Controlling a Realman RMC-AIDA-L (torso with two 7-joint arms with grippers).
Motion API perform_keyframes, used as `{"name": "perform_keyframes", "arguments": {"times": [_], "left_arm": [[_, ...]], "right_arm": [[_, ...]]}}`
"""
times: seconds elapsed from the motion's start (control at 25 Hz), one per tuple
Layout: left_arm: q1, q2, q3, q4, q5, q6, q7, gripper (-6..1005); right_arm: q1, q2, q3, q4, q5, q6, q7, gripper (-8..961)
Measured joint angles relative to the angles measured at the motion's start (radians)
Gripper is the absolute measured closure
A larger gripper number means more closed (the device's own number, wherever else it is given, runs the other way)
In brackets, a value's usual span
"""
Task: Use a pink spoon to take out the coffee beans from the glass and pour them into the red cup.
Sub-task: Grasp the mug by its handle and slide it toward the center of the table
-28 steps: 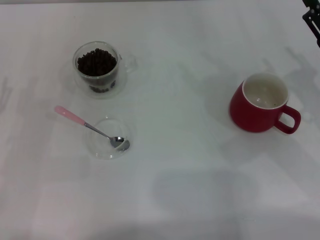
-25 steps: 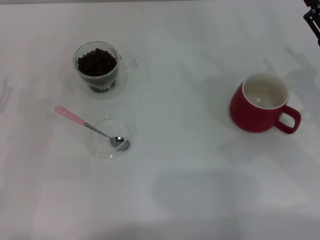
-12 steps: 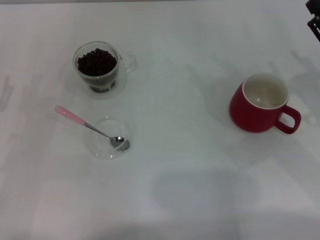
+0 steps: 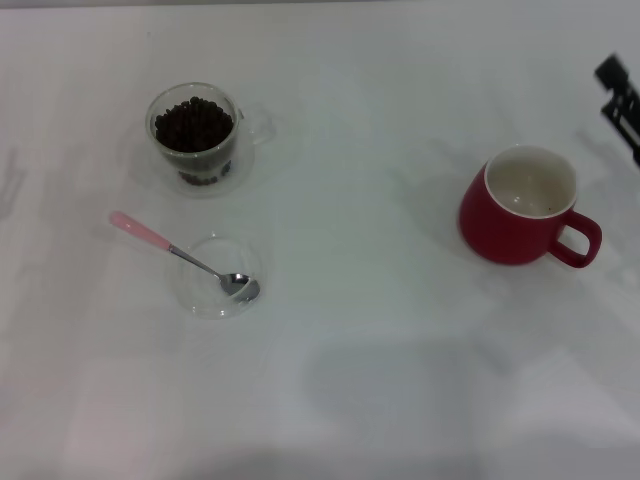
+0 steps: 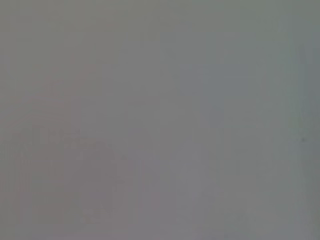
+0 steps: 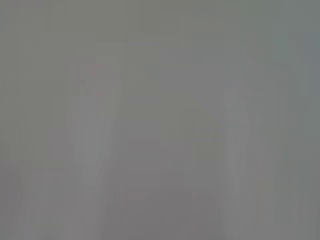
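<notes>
In the head view the glass [image 4: 200,135] stands at the back left, filled with dark coffee beans [image 4: 193,124]. The pink spoon [image 4: 182,257] lies in front of it, its metal bowl resting in a shallow clear dish [image 4: 218,276] and its pink handle pointing left and away. The red cup [image 4: 522,208] stands on the right with its handle toward the right; its cream inside looks nearly bare. A black part of my right gripper [image 4: 622,98] shows at the right edge, beyond the red cup. My left gripper is out of view. Both wrist views show only blank grey.
Everything stands on a white table [image 4: 360,330]. Soft shadows lie on its front middle and near the red cup.
The black part of my right gripper has moved down and inward along the right edge, closer to the red cup. The spoon, glass and cup have not moved.
</notes>
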Motion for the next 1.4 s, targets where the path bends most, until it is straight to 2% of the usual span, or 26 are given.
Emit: {"name": "perform_keyframes", "arguments": {"times": [0.44, 0.72, 1.0, 1.4], "left_arm": [[-0.003, -0.001, -0.007, 0.000, -0.002, -0.001, 0.000, 109], [-0.005, -0.003, -0.006, 0.001, -0.002, 0.000, 0.000, 110], [-0.007, -0.002, -0.001, 0.002, 0.000, 0.001, 0.000, 110], [-0.015, -0.004, 0.000, 0.002, 0.006, 0.003, 0.000, 109]], "right_arm": [[-0.106, -0.008, -0.005, 0.035, -0.095, 0.000, -0.009, 216], [-0.110, -0.006, -0.021, 0.109, -0.124, 0.020, -0.011, 217], [-0.106, 0.000, -0.079, 0.113, -0.135, 0.084, -0.017, 217], [-0.100, 0.001, -0.076, 0.109, -0.136, 0.181, -0.024, 218]]}}
